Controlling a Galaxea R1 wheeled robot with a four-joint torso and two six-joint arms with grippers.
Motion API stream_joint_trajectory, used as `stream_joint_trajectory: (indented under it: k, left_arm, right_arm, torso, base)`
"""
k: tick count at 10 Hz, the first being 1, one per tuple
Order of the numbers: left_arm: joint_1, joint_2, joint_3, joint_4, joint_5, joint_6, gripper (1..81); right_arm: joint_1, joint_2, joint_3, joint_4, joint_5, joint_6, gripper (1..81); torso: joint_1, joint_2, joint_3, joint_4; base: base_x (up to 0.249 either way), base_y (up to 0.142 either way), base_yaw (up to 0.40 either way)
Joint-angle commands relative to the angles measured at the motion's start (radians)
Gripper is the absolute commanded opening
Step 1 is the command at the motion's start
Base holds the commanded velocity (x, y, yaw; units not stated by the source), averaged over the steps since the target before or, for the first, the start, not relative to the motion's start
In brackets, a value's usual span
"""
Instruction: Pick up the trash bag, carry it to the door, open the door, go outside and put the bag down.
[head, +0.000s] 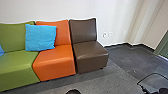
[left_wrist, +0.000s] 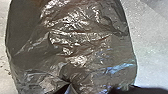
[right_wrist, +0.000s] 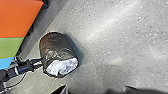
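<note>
- Three armless seats stand in a row along the white wall in the head view: a green seat, an orange seat and a brown seat.
- A bright blue cushion leans on the backrests, across the join between green and orange; part of another blue cushion shows at the left edge of the view.
- Beyond the brown seat, low on the wall, are white wall plates. Dark skirting runs along the foot of the wall.
- The grey floor spreads in front of the seats, with a darker stretch past the brown one.
- Something black juts in at the lower right of the head view.
- The trash bag is dark, shiny plastic, bulging and creased, with crumpled white contents visible at one end. It is over the grey floor, near the seats, at the end of the left arm.
- The left jaws are clamped on the side of the bag; folds in the plastic draw in towards them.
- The right jaws are apart.
</note>
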Motion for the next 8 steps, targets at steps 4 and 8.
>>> stream_joint_trajectory:
  k: [4,8]
  left_arm:
    - [-0.093,0.026,-0.057,-0.019,0.107,-0.005,81.1]
    - [-0.047,0.028,-0.057,-0.024,0.084,0.003,81.1]
  right_arm:
    - [0.121,-0.006,-0.005,0.030,-0.068,0.011,81.1]
    - [0.121,0.014,-0.018,0.032,-0.068,0.011,81.1]
  torso:
    - [0.114,-0.179,-0.156,0.000]
    - [0.094,-0.157,-0.263,0.000]
  base:
    - [0.000,0.000,0.000]
    - [0.000,0.000,0.000]
